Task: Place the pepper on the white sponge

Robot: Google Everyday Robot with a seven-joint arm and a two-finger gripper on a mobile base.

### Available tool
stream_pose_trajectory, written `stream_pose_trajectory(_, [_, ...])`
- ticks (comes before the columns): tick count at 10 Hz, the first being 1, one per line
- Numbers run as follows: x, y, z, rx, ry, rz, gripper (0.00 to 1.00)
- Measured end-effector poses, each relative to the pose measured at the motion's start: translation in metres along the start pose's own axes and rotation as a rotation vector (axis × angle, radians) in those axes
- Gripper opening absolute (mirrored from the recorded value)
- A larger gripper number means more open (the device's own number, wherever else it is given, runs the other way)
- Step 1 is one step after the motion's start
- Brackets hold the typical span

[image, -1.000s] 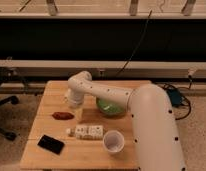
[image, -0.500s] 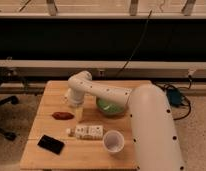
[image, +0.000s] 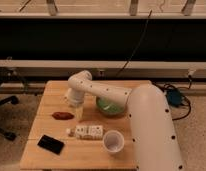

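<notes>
The pepper (image: pixel 62 115), slim and dark red, lies on the left part of the wooden table (image: pixel 56 90). My gripper (image: pixel 78 113) points down just to the right of the pepper, close above the table top. A small plain white cap lies below the pepper, on the left end of a white bottle. The gripper is above and slightly right of it.
A white bottle with dark spots (image: pixel 91 131) lies in front of the gripper. A white cup (image: pixel 112 141) stands at the front, a black flat slab (image: pixel 51 144) at the front left. A green bowl (image: pixel 111 107) sits under my arm.
</notes>
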Motion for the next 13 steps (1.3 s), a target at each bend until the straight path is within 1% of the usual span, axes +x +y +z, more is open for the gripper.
stream_pose_trajectory(1, [-0.006,-0.002,0.003,-0.02,0.017,0.0,0.8])
stream_pose_trajectory(2, [-0.015,-0.004,0.01,-0.051,0.036,-0.005,0.8])
stream_pose_trajectory(3, [-0.021,-0.007,0.017,-0.078,0.046,-0.012,0.8])
stream_pose_trajectory(4, [-0.024,-0.005,0.025,-0.114,0.054,-0.019,0.8])
stream_pose_trajectory(6, [-0.032,-0.008,0.033,-0.14,0.053,-0.036,0.78])
stream_pose_trajectory(7, [-0.034,-0.008,0.035,-0.145,0.052,-0.042,0.67])
stream_pose_trajectory(8, [-0.034,-0.008,0.034,-0.146,0.052,-0.043,0.61])
stream_pose_trajectory(9, [-0.034,-0.008,0.034,-0.146,0.053,-0.043,0.51])
stream_pose_trajectory(11, [-0.037,-0.011,0.028,-0.141,0.045,-0.039,0.27])
stream_pose_trajectory(12, [-0.037,-0.011,0.026,-0.143,0.047,-0.041,0.18])
stream_pose_trajectory(13, [-0.036,-0.006,0.026,-0.156,0.052,-0.046,0.08])
